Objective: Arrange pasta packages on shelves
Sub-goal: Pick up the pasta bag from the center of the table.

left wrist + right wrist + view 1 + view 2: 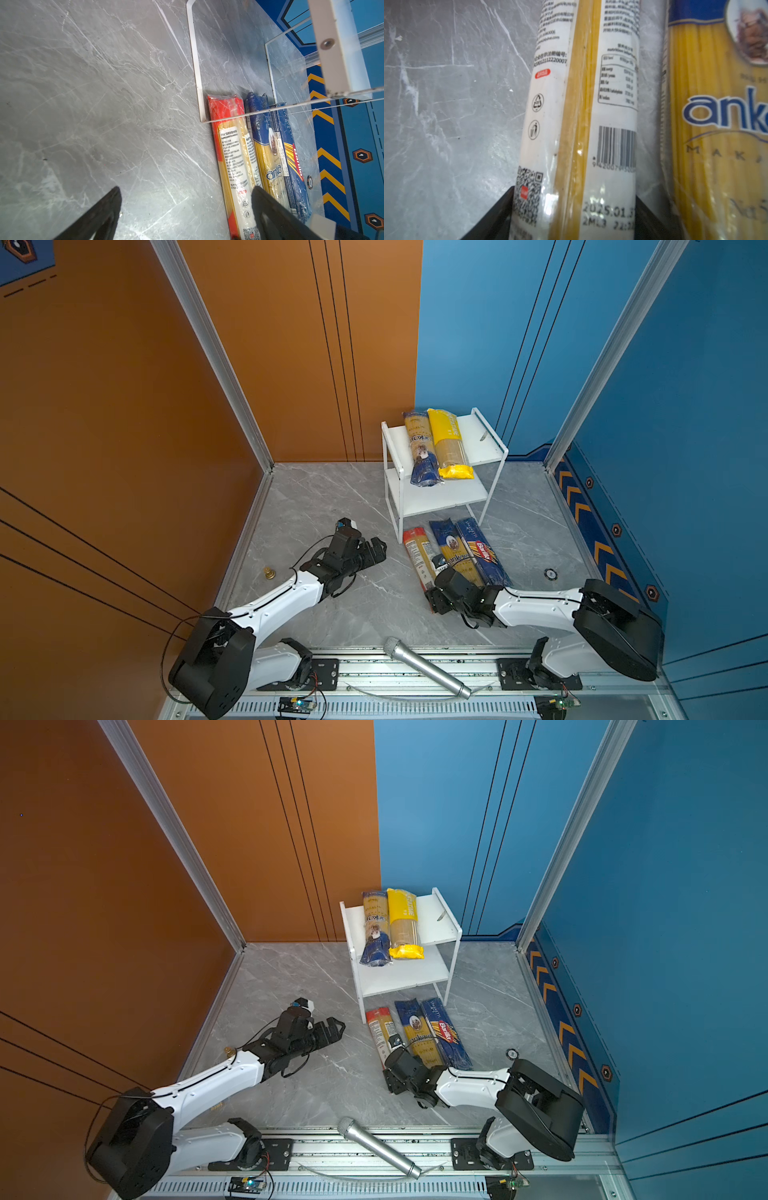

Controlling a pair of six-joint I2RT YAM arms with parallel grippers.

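The white shelves (478, 439) (436, 915) stand at the back, with an ankara bag (420, 448) and a yellow bag (449, 443) lying on the top board. Three pasta packages lie side by side on the floor in front: red (417, 556) (571, 104), ankara (451, 547) (716, 124) and Barilla (482, 551). My right gripper (574, 193) sits at the near end of the red bag, one finger against each long side. My left gripper (376, 549) (187, 188) hovers open over bare floor left of the bags.
A silver microphone (428, 668) lies on the front rail. A small brass piece (269, 572) sits by the left wall and a round black disc (550, 573) sits right of the Barilla bag. The lower shelf board (436, 495) holds nothing.
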